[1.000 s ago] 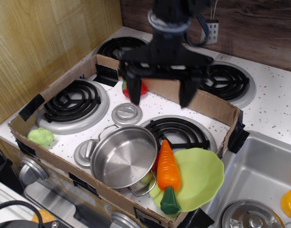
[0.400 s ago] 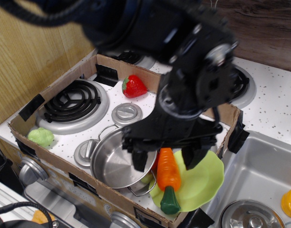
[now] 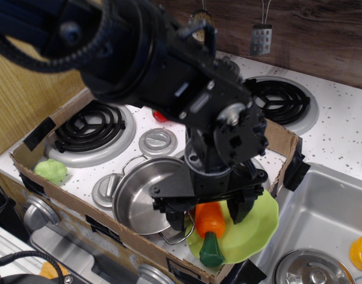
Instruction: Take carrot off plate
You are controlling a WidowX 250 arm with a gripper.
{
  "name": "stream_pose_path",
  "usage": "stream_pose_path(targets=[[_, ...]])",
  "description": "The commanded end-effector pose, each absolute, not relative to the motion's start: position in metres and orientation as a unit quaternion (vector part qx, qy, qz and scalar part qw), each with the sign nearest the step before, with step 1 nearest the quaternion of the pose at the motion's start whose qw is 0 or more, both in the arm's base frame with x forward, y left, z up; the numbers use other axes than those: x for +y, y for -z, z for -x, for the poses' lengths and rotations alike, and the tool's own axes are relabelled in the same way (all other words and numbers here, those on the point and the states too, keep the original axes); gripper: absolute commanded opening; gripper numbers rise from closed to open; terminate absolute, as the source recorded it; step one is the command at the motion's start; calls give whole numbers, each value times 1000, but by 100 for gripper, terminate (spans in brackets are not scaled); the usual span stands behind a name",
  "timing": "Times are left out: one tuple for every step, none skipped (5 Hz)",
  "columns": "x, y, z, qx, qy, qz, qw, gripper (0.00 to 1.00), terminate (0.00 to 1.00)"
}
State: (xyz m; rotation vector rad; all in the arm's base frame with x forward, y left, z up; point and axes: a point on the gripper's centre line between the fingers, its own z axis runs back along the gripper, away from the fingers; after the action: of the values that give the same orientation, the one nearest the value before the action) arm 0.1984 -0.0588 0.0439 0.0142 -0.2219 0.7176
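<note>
The orange carrot (image 3: 210,220) lies on the lime-green plate (image 3: 252,231) at the front right of the cardboard tray, its dark green top (image 3: 211,251) pointing to the front. My black gripper (image 3: 208,216) has come down over the carrot's thick end. Its two fingers stand on either side of the carrot, one finger (image 3: 176,219) on the left by the pot, one on the right over the plate. The jaws look open around the carrot. The arm hides the carrot's upper end and much of the plate.
A steel pot (image 3: 142,198) stands just left of the plate, touching it. A cardboard tray wall (image 3: 80,219) rings the toy stove. A pale green toy vegetable (image 3: 51,170) lies at the front left. A sink (image 3: 329,225) is to the right, with a pot lid (image 3: 311,269) in it.
My gripper has dropped from high above the back of the stove down to the plate. Its fingers now straddle the carrot's thick end. The carrot has not moved.
</note>
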Motion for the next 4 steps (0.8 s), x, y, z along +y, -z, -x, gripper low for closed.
stream_pose_path(targets=[[-67,-42,-212,-119,-359,9,926,100,0],[-68,-41,-212,-120,-364,16,923,0,0],[-68,-49,-214,-114,-364,10,924,0,0],[-70,-59,-218,-108,-363,9,925,0,0]])
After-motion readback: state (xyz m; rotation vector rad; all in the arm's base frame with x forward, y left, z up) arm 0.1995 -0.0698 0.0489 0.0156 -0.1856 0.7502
